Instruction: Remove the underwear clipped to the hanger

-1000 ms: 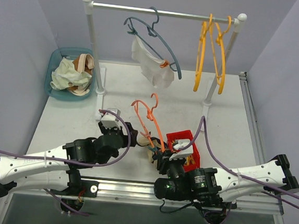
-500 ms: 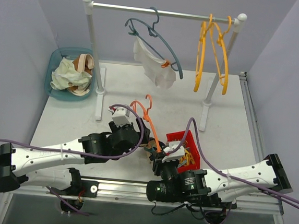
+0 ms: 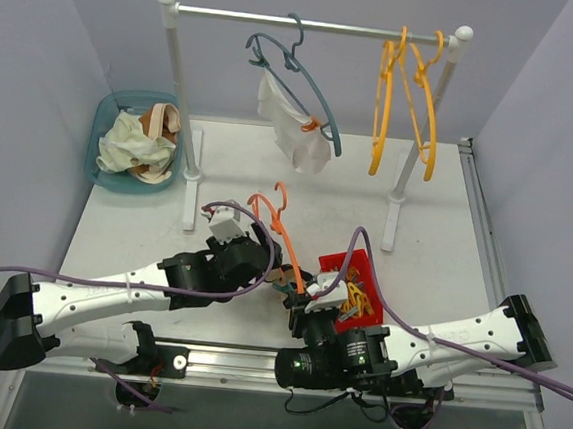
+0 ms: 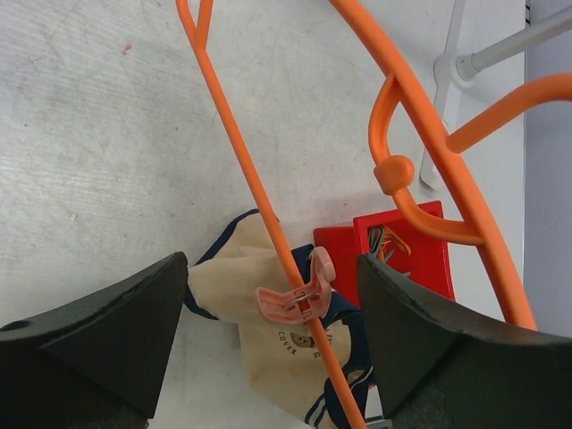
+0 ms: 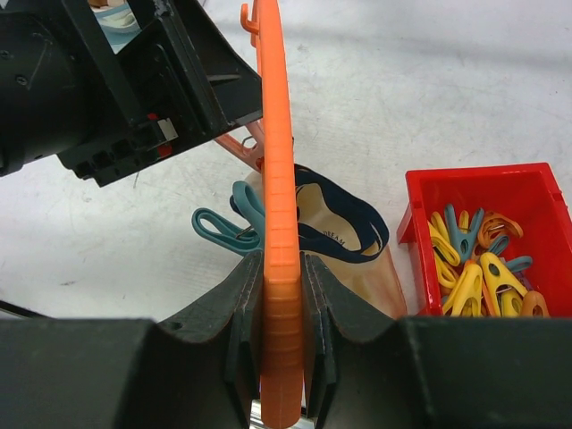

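Note:
My right gripper (image 5: 281, 268) is shut on the lower arc of an orange hanger (image 5: 275, 134) and holds it on edge over the table. Clipped to the hanger hang cream underwear with dark trim (image 4: 259, 340), also seen as cream underwear (image 5: 335, 237). A pink clip (image 4: 299, 299) sits on the hanger's thin bar, right over that fabric. My left gripper (image 4: 271, 277) is open, its jaws either side of the bar and clip, touching neither. In the top view the left gripper (image 3: 279, 271) meets the right gripper (image 3: 302, 298) at the table's middle. White underwear (image 3: 292, 125) hang clipped to a blue-grey hanger (image 3: 308, 81) on the rail.
A red bin (image 3: 356, 281) of coloured clips stands just right of the grippers, seen as the red bin (image 5: 420, 192) in the right wrist view. A teal clip (image 5: 223, 228) lies at the cream underwear's left edge. Orange hangers (image 3: 407, 95) hang at the rail's right. A teal basket (image 3: 109, 119) holds cloths at back left.
My left arm has reached right and forward until its jaws straddle the hanger bar. My right gripper has shifted slightly left with the orange hanger.

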